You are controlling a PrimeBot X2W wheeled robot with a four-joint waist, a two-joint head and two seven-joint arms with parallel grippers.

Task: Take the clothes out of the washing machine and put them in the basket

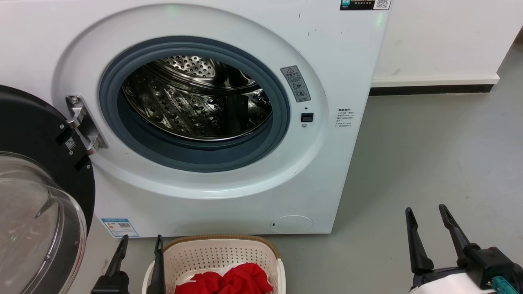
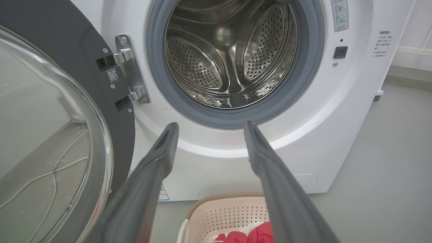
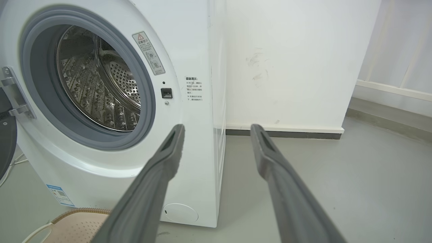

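The white washing machine (image 1: 229, 192) stands before me, its steel drum (image 1: 196, 102) bare inside, and its black-rimmed glass door (image 1: 36, 204) swung wide to the left. The red clothes (image 1: 229, 279) lie in the cream basket (image 1: 212, 255) on the floor in front of the machine. My left gripper (image 1: 141, 241) is open beside the basket's left rim, holding nothing. Over the floor at the lower right, my right gripper (image 1: 427, 212) is open and empty. In the left wrist view the drum (image 2: 233, 54), basket (image 2: 222, 212) and clothes (image 2: 249, 234) appear between the fingers (image 2: 158, 158).
Grey floor (image 1: 429, 155) stretches to the right of the machine up to a white wall with a dark skirting (image 1: 433, 89). The open door (image 2: 50, 135) takes up the room on the left. A white cable (image 3: 13, 165) lies by the machine's left side.
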